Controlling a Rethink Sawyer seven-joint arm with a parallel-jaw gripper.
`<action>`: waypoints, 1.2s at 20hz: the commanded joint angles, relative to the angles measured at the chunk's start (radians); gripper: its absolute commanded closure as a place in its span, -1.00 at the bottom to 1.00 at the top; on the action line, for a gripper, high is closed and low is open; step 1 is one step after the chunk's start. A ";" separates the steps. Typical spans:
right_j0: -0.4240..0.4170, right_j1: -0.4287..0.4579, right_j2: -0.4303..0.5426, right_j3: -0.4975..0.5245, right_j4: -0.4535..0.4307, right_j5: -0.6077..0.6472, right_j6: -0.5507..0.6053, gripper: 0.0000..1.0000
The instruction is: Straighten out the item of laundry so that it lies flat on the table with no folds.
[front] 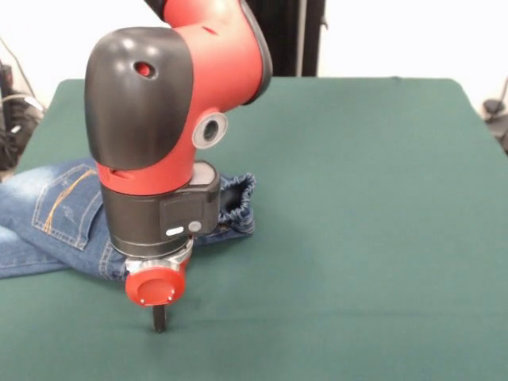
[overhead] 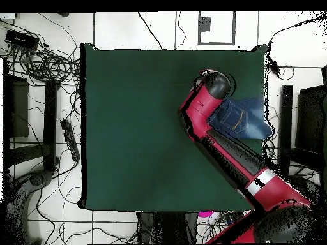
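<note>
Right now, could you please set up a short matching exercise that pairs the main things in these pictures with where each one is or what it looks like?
Things:
1. jeans
2. table
3. arm
4. gripper

Descriptions:
A. covered in dark green cloth
B. red and black, bent over the denim
C. crumpled at one side of the table, reaching its edge
D. tip pointing down on the green cloth just beside the denim

Pairs: 1-C, 2-A, 3-B, 4-D

The overhead view agrees: the jeans sit by one table edge, partly under the arm.
</note>
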 commanded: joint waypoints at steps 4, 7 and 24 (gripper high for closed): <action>0.036 0.062 -0.173 0.051 -0.021 0.098 0.129 1.00; 0.038 0.060 -0.170 0.047 -0.007 0.088 0.125 -1.00; 0.025 -0.055 -0.118 0.121 0.127 0.042 0.096 -1.00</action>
